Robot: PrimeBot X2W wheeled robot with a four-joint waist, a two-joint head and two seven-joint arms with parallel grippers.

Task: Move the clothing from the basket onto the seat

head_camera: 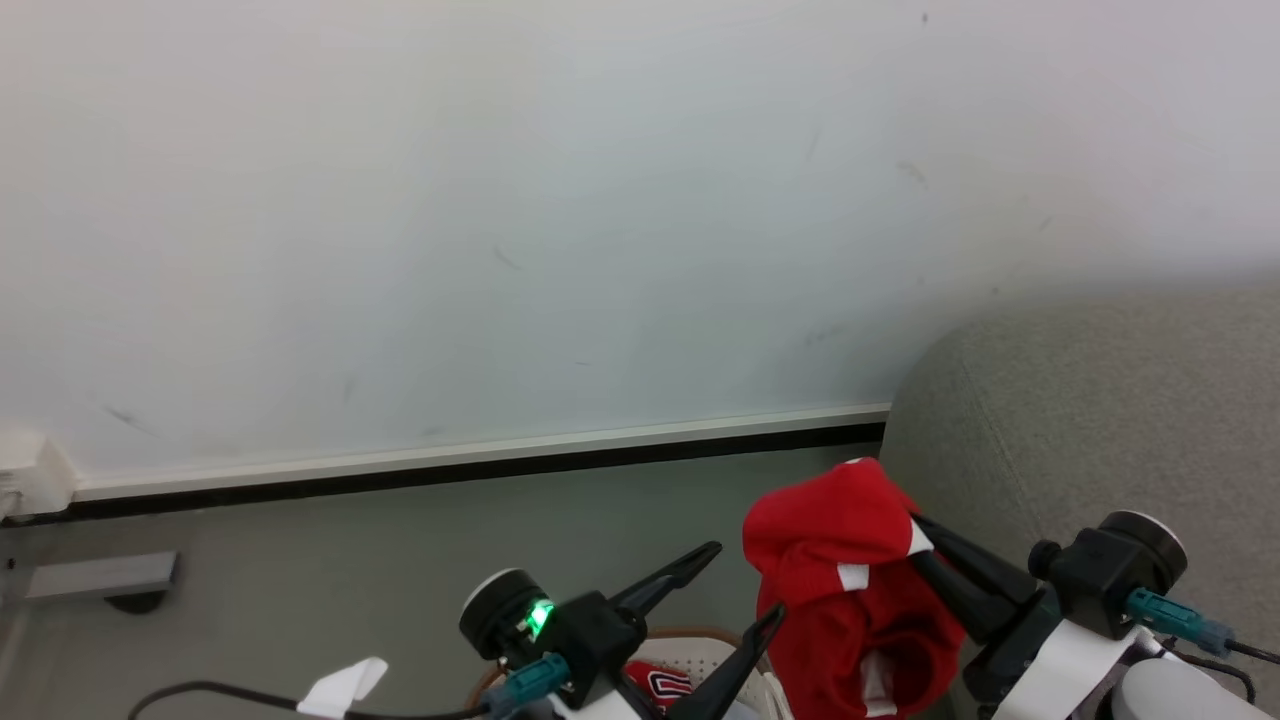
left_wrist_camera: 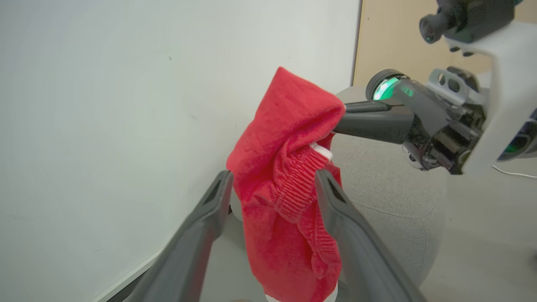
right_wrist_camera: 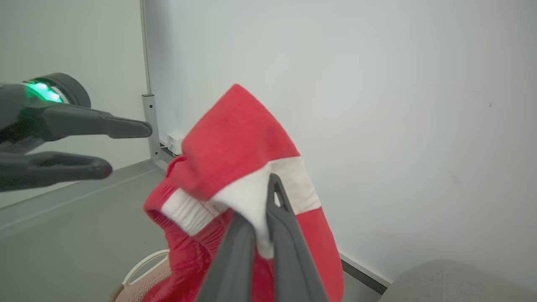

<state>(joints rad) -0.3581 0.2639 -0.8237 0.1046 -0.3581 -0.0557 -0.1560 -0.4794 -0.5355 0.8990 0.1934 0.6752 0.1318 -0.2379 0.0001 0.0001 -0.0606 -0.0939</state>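
Note:
My right gripper (head_camera: 918, 532) is shut on a red garment (head_camera: 850, 590) with white stripes and holds it up in the air, beside the grey sofa (head_camera: 1100, 420). In the right wrist view its fingers (right_wrist_camera: 272, 209) pinch the white trim of the garment (right_wrist_camera: 235, 155). My left gripper (head_camera: 735, 590) stands open just left of the cloth. In the left wrist view the garment (left_wrist_camera: 285, 167) hangs just beyond the open fingers (left_wrist_camera: 218, 188). Below is the white basket (head_camera: 700, 650), with a red lettered jersey (head_camera: 665, 685) inside.
A pale wall with a dark baseboard (head_camera: 500, 465) runs behind the grey floor (head_camera: 350, 570). A white box (head_camera: 30, 475) and a grey bracket (head_camera: 100, 575) sit at the left. A cable with a white tag (head_camera: 345, 685) trails at the bottom left.

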